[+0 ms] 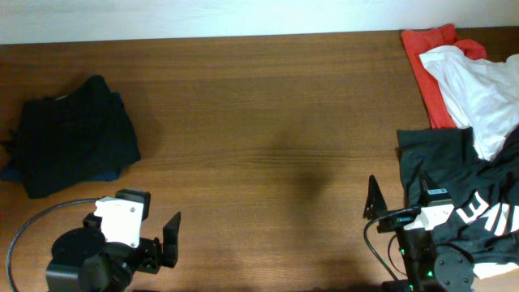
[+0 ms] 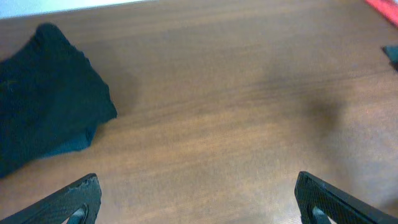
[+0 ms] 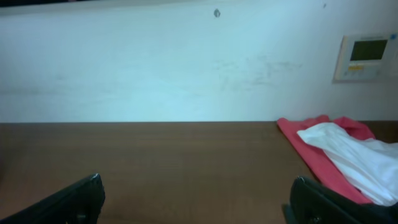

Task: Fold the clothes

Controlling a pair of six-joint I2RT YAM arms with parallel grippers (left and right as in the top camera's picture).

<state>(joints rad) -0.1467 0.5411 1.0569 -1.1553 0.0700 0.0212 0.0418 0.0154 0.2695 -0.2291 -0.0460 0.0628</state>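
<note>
A folded black garment [image 1: 73, 134] lies on a blue one at the table's left; it also shows in the left wrist view [image 2: 43, 93]. At the right lie a red garment [image 1: 430, 57], a white garment [image 1: 478, 89] over it, and a crumpled black garment with white lettering [image 1: 454, 162]. The red [image 3: 311, 149] and white [image 3: 354, 158] garments show in the right wrist view. My left gripper [image 1: 154, 243] [image 2: 198, 199] is open and empty at the front left. My right gripper [image 1: 397, 199] [image 3: 196, 199] is open and empty at the front right, beside the black lettered garment.
The wooden table [image 1: 268, 122] stretches between the two clothes piles. A white wall with a control panel [image 3: 364, 56] stands behind the table's far edge. A grey cable [image 1: 32, 223] loops by the left arm.
</note>
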